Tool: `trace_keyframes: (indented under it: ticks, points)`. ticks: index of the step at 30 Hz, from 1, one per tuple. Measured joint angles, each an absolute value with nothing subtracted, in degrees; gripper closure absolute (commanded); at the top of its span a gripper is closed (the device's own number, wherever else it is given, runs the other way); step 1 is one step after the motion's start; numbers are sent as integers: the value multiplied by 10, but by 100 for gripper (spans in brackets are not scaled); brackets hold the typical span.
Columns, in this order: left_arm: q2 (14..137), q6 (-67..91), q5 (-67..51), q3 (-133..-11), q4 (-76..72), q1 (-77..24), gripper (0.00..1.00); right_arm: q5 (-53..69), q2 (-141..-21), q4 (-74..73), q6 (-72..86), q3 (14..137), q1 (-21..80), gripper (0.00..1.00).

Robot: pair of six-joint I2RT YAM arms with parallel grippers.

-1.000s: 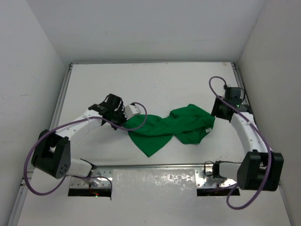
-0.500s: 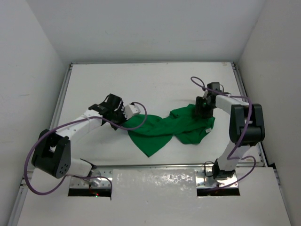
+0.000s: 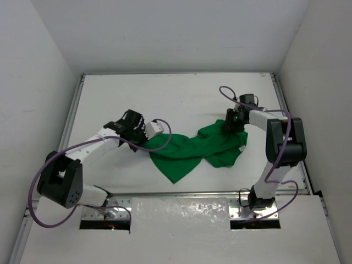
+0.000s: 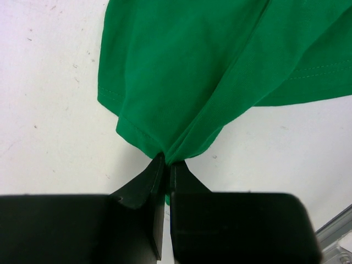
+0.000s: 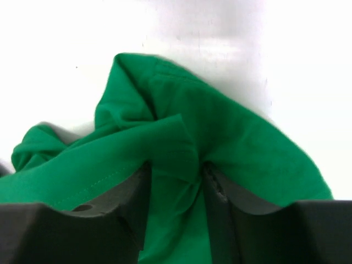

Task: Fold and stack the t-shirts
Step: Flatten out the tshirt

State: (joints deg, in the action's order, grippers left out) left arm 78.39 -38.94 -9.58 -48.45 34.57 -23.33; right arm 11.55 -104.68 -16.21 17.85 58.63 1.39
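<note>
One bright green t-shirt (image 3: pixel 190 149) lies crumpled across the middle of the white table, stretched between both arms. My left gripper (image 3: pixel 145 143) is at its left end. In the left wrist view the jaws (image 4: pixel 166 162) are shut on a bunched corner of the shirt (image 4: pixel 192 66). My right gripper (image 3: pixel 229 125) is at the shirt's upper right edge. In the right wrist view its fingers (image 5: pixel 176 170) stand on either side of a gathered fold of the green cloth (image 5: pixel 231 132) and are closing on it. No second shirt shows.
White walls enclose the table (image 3: pixel 176 99) on the left, back and right. A metal strip (image 3: pixel 181 206) and the two arm bases run along the near edge. A purple cable (image 3: pixel 228 94) loops above the right wrist.
The right arm swung in from the right side to the shirt's upper right edge and is closing on a fold. The shirt's right edge has drawn slightly left. The left arm has not moved.
</note>
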Motion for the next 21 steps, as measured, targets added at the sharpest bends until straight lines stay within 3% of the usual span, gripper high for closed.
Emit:
trace_keyframes:
  ticks: [1, 4, 5, 13, 21]
  points:
    - [784, -389, -95, -484, 345, -233, 100, 117, -1050, -159, 178, 589, 14, 74]
    - [784, -389, -93, -484, 345, -233, 100, 117, -1064, -152, 175, 593, 17, 90]
    - [784, -389, -92, -484, 345, -233, 100, 119, -1066, -150, 174, 593, 17, 100]
    - [791, -372, -38, -526, 359, -219, 100, 79, -1026, -164, 172, 586, 20, 100]
    - [715, -383, -49, -740, 405, -172, 100, -8, -693, -219, 167, 589, 17, 100]
